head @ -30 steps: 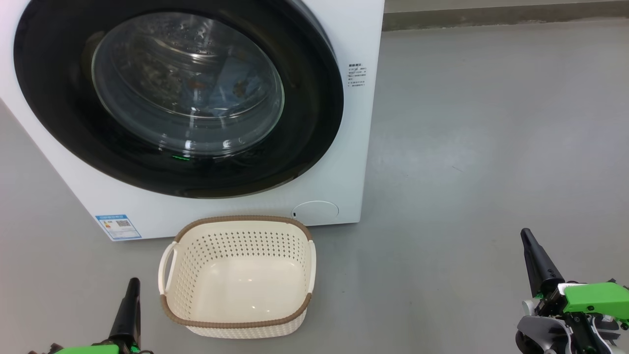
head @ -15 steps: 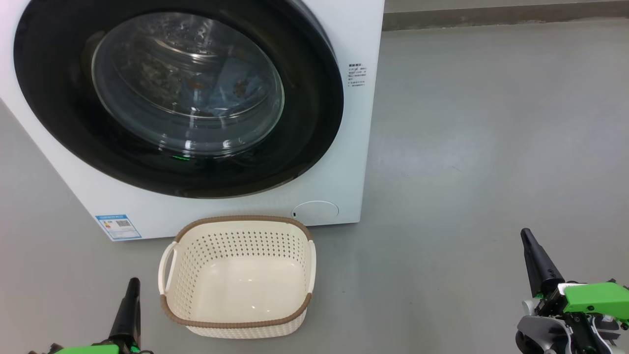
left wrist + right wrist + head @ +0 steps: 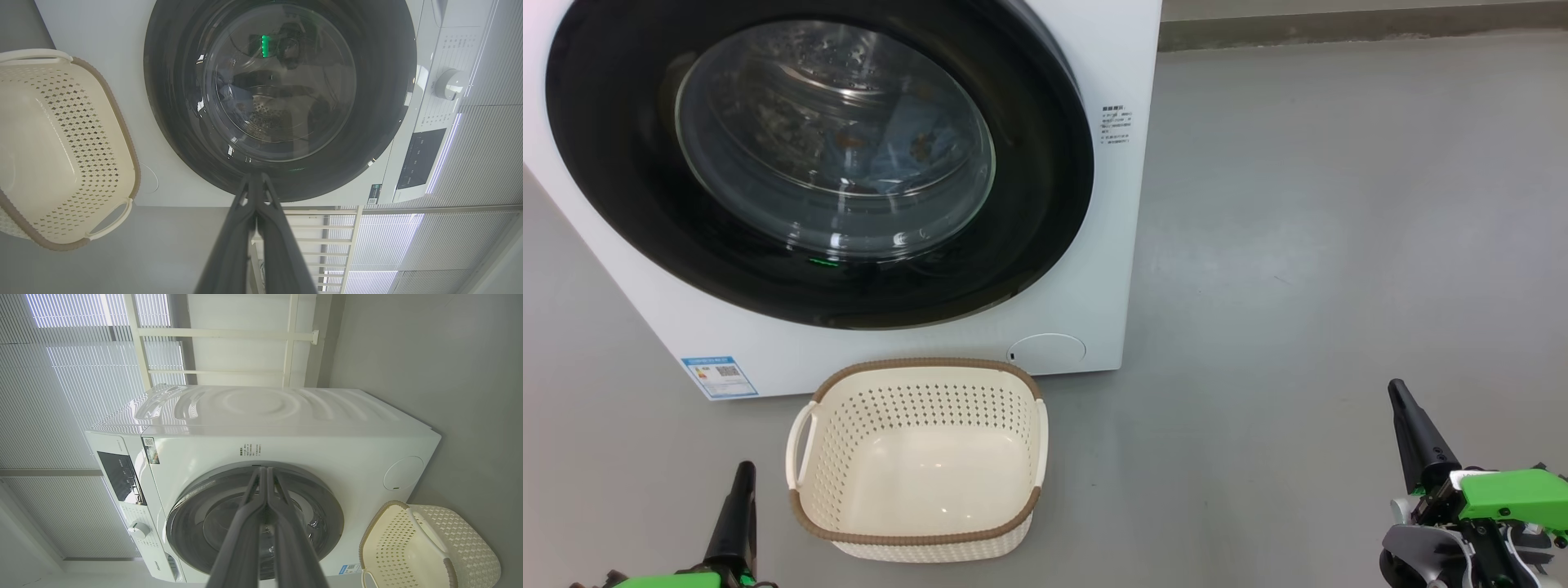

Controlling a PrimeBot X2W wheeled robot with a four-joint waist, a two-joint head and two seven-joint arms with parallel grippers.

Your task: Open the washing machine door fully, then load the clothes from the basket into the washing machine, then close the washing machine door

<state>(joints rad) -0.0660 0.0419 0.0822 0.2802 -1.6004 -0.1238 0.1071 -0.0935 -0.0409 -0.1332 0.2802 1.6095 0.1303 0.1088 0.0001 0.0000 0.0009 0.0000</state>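
Left gripper and right gripper, fingers closed and empty, flank the empty basket. Beyond the fingertips the washing machine door appears shut; confirm its rim seats flush.

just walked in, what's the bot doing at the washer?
Nothing is being handled right now. The washing machine door is shut on the washing machine, and the light blue clothes show inside through the glass. The basket sits empty on the floor in front of it. The left gripper and right gripper hang low at either side, fingers pressed together, holding nothing. By how things lie, the load looks done.
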